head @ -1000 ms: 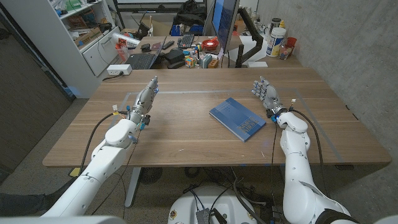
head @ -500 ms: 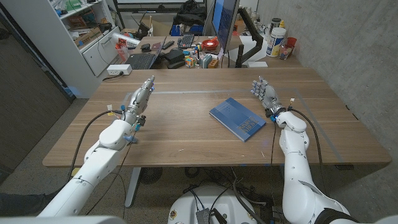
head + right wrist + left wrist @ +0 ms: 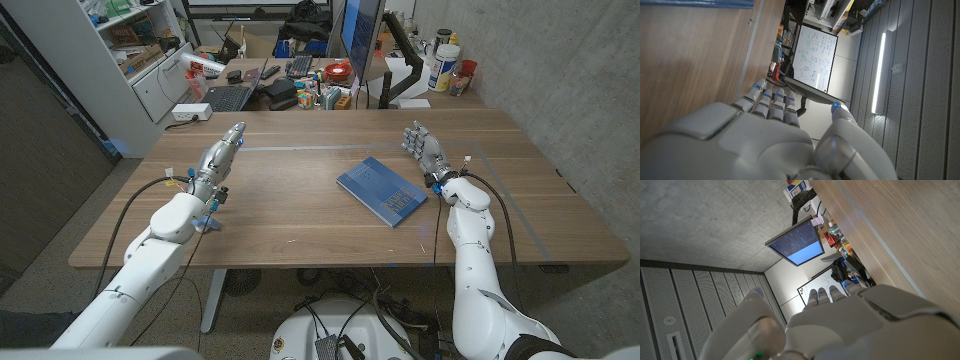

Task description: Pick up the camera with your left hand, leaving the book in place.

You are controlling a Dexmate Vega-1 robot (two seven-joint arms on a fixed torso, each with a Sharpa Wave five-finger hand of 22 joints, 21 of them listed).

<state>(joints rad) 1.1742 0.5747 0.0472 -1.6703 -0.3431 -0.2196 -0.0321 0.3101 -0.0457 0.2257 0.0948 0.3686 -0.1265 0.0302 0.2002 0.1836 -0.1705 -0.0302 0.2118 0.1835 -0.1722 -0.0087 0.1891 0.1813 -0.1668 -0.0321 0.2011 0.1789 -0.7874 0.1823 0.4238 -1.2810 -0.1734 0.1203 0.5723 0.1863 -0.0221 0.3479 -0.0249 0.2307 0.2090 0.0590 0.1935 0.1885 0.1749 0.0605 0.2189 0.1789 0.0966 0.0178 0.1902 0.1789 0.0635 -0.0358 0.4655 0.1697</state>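
A blue book (image 3: 381, 190) lies flat on the wooden table (image 3: 300, 215), right of the middle; a small blue object also lies by my left wrist. My left hand (image 3: 218, 160) hovers over the table's left part, fingers straight and pointing away from me, holding nothing, far from the book. Its palm side shows in the left wrist view (image 3: 840, 315). My right hand (image 3: 424, 150) stands just right of the book's far corner, fingers apart and empty. The right wrist view shows its palm side and a strip of the book (image 3: 695, 3).
Behind the table's far edge stands a cluttered desk with a laptop (image 3: 228, 97), a monitor (image 3: 362, 35) and bottles (image 3: 447, 66). A white box (image 3: 192, 112) sits near the far left corner. A shelf (image 3: 140, 50) stands at the back left, a concrete wall at the right.
My left arm has drifted to the left, away from the book, with its hand still empty. The right hand and the book have stayed put.
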